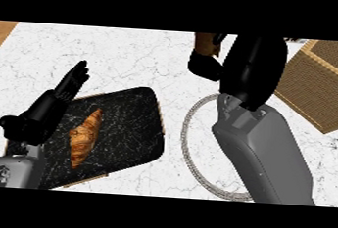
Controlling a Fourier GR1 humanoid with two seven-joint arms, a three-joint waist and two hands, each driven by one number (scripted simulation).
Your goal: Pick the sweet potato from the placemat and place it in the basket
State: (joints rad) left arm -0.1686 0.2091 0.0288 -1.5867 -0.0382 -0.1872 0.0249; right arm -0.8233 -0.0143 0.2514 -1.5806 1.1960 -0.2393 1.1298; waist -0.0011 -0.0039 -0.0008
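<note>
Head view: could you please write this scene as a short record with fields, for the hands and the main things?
surface: white marble counter
placemat: dark, at left, a croissant lying on it
basket: woven, at upper right
ring: pale, flat on the counter, partly under the right forearm
left hand: open, resting over the placemat's left edge
right hand: curled round an orange-brown thing, probably the sweet potato, left of the basket

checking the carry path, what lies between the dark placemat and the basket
In the head view, between the placemat and the basket lie white marble counter, a grey ring and the right forearm.
</note>
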